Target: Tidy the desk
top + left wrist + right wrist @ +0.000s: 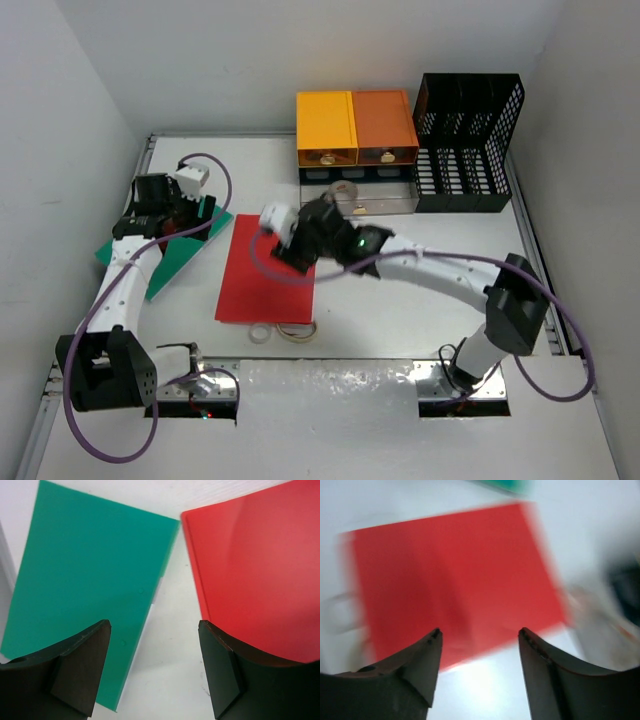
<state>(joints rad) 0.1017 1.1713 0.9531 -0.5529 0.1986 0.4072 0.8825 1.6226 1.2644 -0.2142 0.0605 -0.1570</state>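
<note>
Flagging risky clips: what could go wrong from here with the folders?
1. The right gripper is open over the red folder, its view blurred; a fast descent might shove the folder rather than grip it.
2. That shove could push the tape roll and rubber bands by its near edge toward the desk edge.

Top external: fixed, high above the near edge, looking down on the whole desk.
Left wrist: close, facing down at the green folder and the red folder.
Right wrist: close, blurred, facing down at the red folder.
Shared: the red folder appears in all three views.
</note>
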